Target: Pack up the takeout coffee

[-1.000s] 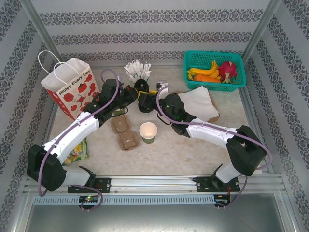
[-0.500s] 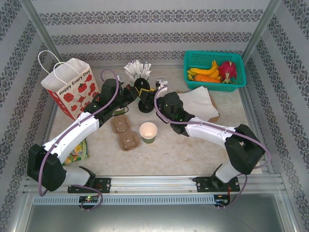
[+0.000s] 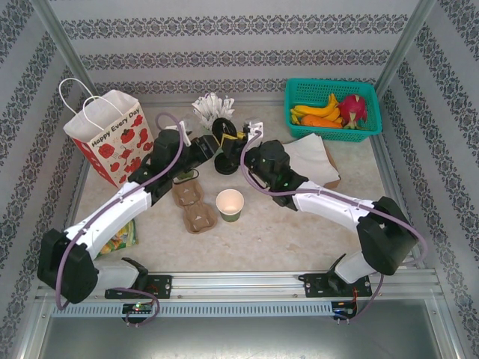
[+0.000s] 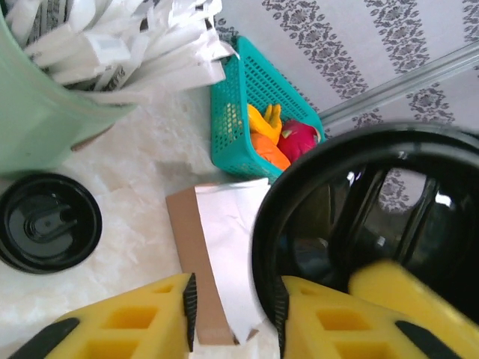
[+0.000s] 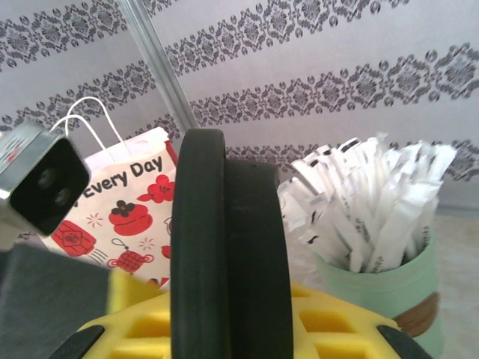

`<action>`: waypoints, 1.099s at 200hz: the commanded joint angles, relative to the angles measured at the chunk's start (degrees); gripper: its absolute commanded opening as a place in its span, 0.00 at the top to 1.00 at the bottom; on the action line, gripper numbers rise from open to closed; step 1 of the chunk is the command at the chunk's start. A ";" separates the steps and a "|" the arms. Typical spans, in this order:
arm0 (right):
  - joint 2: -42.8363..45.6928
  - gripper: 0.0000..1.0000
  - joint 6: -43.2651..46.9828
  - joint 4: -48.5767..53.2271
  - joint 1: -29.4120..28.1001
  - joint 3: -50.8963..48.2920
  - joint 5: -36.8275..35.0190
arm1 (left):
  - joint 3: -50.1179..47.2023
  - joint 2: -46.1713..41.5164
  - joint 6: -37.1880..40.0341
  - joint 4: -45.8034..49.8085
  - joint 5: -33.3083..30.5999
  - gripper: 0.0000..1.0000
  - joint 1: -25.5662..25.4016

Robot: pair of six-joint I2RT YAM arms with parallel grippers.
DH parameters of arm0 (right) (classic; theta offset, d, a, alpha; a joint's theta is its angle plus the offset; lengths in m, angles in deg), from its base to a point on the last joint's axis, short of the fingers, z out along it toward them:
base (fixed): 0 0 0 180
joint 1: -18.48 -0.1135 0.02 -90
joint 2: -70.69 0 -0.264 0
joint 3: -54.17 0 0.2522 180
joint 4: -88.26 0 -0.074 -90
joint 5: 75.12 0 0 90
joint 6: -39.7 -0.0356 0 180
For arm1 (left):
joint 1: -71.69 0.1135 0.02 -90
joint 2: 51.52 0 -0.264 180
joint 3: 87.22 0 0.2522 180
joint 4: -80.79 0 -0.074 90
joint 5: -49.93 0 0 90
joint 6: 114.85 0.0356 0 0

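Here, the right gripper (image 5: 232, 307) pinched a black lid (image 5: 224, 224) on edge, the left gripper (image 4: 236, 314) slightly spread beside it. The open-topped paper cup (image 3: 230, 203) stood apart from both, on the table (image 3: 299, 232).

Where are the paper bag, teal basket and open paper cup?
paper bag (image 3: 111, 140), top external view, printed front.
teal basket (image 3: 318, 91), top external view, back wall.
paper cup (image 3: 230, 200), top external view, open mouth.

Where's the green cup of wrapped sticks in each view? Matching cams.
Top external: stick cup at back centre, between the paper bag and the teal basket.
Left wrist: stick cup in the top-left corner, basket to its right.
Right wrist: stick cup at right, bag at left.
Shared landmark: the patterned wall, along the top of all three.
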 commanded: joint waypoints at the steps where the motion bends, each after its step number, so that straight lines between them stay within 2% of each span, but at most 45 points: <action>1: 3.76 1.00 7.89 1.21 1.49 0.28 0.23 | -1.94 -3.57 3.08 -4.49 1.16 0.60 0.00; 34: 7.07 1.00 15.76 5.07 3.37 -0.26 1.73 | -1.47 -6.22 7.26 1.23 0.55 0.48 0.18; 44: 8.19 1.00 19.39 7.68 3.66 0.05 1.82 | -0.74 -7.28 8.68 3.96 -0.67 0.40 0.34; 73: 11.48 1.00 37.27 10.76 3.80 -1.03 4.92 | 1.04 -10.98 13.19 10.60 -3.94 0.20 1.54; 100: 13.46 1.00 51.80 14.03 4.18 -0.84 7.30 | 2.93 -13.46 15.38 14.78 -3.40 0.00 3.68; 131: 14.71 1.00 69.63 12.32 4.15 -3.32 11.90 | 6.87 -13.58 17.52 20.23 -1.54 0.01 5.10; 160: 15.16 1.00 80.31 12.49 3.92 -3.22 13.21 | 11.50 -12.46 19.09 25.96 1.07 0.01 6.10; 187: 14.40 1.00 94.79 10.20 2.24 -3.68 9.96 | 16.11 -10.36 20.81 30.60 6.28 0.01 7.09; 203: 14.36 1.00 99.71 9.35 1.84 -3.68 9.77 | 18.69 -9.07 22.45 34.16 7.90 0.00 7.19; 220: 15.18 1.00 100.44 8.70 1.68 -3.18 10.00 | 20.79 -8.03 24.86 37.64 8.82 0.00 7.19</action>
